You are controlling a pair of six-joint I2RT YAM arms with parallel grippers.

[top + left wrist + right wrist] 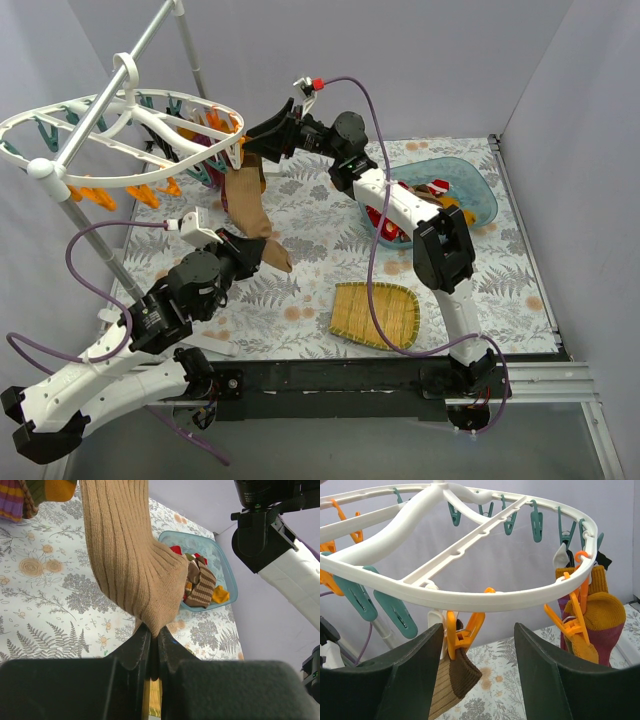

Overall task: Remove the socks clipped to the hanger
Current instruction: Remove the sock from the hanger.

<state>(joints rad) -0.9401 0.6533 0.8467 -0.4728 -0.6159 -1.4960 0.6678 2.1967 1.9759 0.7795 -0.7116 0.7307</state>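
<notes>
The white oval hanger [60, 125] hangs at the back left, with orange and teal clips under its rim [470, 600]. A tan sock with a brown cuff [245, 205] hangs from an orange clip [462, 630] on the near rim. My left gripper [262, 252] is shut on the toe of this tan sock [130, 555], high over the table; in its own view the tips [154, 632] pinch the fabric. My right gripper [255, 138] is open at the rim, its jaws either side of that clip [479, 630]. A mustard and maroon sock [597, 615] hangs further back. A purple striped sock [12, 500] hangs nearby.
A teal basin [478, 190] holding several socks sits at the back right, also in the left wrist view [222, 562]. A woven bamboo tray [375, 315] lies near the front. The grey pole stand [150, 45] slants behind the hanger. Grey walls enclose the floral table.
</notes>
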